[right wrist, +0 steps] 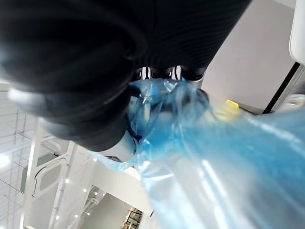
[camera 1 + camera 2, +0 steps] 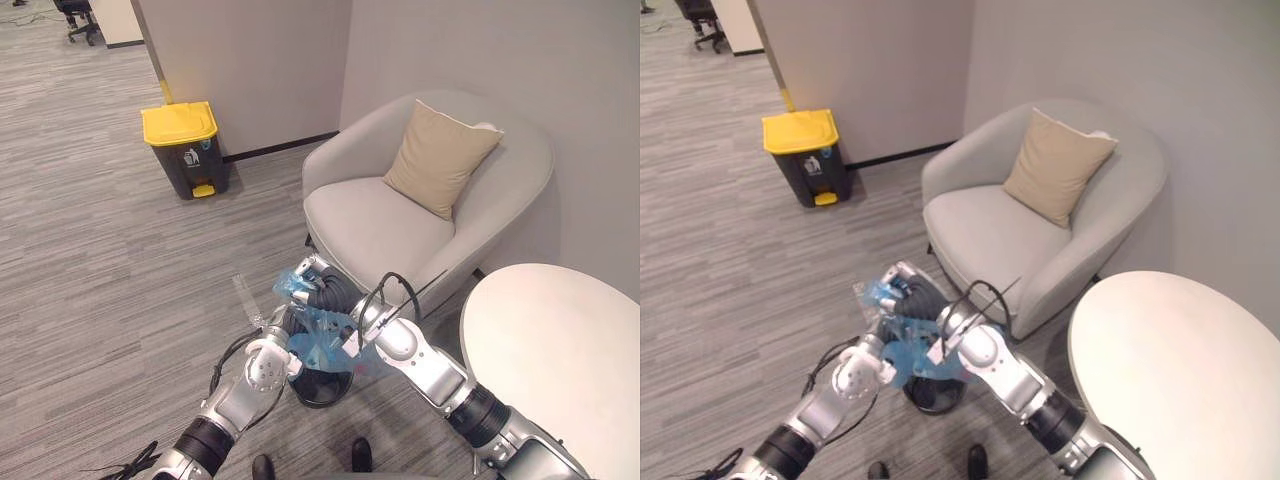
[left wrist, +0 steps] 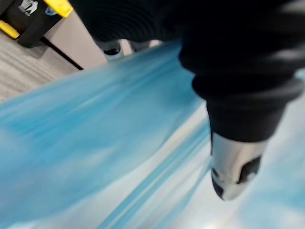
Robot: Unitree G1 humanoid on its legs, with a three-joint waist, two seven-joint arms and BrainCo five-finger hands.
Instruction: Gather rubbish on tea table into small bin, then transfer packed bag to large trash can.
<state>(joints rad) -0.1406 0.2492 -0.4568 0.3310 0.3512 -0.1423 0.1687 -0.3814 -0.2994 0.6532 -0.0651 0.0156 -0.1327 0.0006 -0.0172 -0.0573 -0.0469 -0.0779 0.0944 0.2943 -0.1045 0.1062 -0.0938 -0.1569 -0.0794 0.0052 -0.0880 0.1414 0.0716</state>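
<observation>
Left eye view, blue bag [image 2: 322,342] upright over bin [image 2: 322,390]; right hand [image 2: 322,294] gripping

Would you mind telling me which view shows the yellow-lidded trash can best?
The left eye view: the trash can stands whole, lid shut, well inside the frame. The right eye view shows it equally whole, nearer the edge. The left wrist view catches a corner past the blue bag.

the small bin [image 2: 322,388] stands on the floor [image 2: 100,250] just before the armchair's [image 2: 380,225] front edge, the bag [image 2: 325,340] above it. a cushion [image 2: 440,158] leans against the armchair's back. the tea table [image 2: 560,345] stands right of the bin; the large trash can [image 2: 185,150] stands far back left, by the wall [image 2: 250,70].
</observation>
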